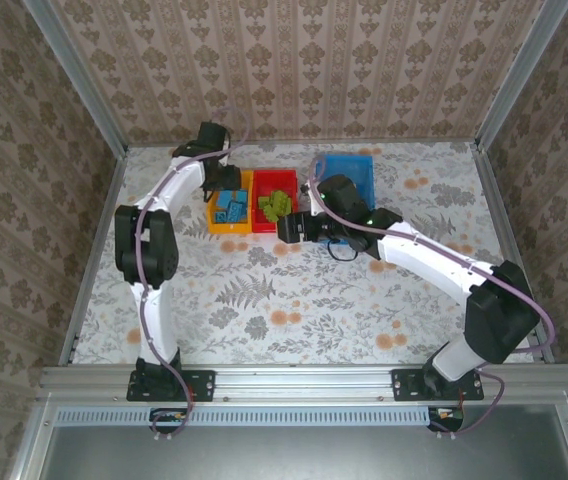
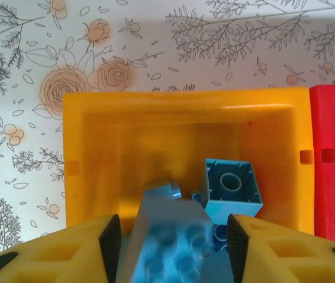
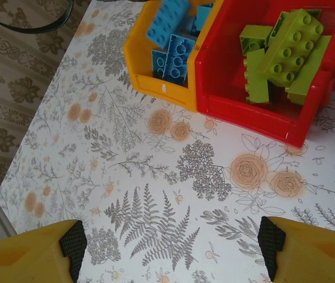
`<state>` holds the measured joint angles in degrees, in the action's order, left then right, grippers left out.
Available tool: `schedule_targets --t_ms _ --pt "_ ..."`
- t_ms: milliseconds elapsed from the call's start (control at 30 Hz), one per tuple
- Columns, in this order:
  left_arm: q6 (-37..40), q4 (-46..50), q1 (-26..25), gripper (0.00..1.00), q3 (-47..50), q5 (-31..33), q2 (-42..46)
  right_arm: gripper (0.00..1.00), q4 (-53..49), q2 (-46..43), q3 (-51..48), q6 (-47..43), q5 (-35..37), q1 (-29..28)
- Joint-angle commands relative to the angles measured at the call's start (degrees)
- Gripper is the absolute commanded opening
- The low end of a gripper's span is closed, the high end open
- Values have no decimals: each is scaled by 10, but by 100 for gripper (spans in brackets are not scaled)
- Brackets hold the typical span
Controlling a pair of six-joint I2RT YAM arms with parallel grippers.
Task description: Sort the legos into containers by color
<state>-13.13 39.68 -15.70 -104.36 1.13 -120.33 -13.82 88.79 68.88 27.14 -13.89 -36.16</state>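
Left tool (image 2: pixel 173 236) gapes wide over the yellow bin (image 2: pixel 185 97), gripping nothing; blue legos (image 2: pixel 232 188) lie inside. Right tool (image 3: pixel 170 242) spread wide, empty, above the table (image 3: pixel 155 194); green legos (image 3: pixel 285 53) fill the red bin (image 3: pixel 244 112) at the yellow bin's 3 o'clock.

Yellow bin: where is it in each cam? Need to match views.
Top external: yellow bin just left of centre, upper half.
Left wrist: yellow bin fills the middle, blue legos inside.
Right wrist: yellow bin top centre, cut by the upper edge.
Shared landmark: red bin with green legos, touching its side.
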Motion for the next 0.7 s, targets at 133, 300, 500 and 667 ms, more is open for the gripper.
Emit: schedule_targets --t_ms 133,300,500,667 --pt "-28 20 -9 71 7 3 89 99 -53 -22 23 -9 0 36" --pt "-108 -65 -3 100 169 -36 260 100 -165 -83 28 8 130 97" --pt "-146 -100 7 100 402 54 507 100 -132 -259 -117 -29 452 113" --pt "-135 3 1 100 532 347 650 100 -12 -339 -289 -120 519 168"
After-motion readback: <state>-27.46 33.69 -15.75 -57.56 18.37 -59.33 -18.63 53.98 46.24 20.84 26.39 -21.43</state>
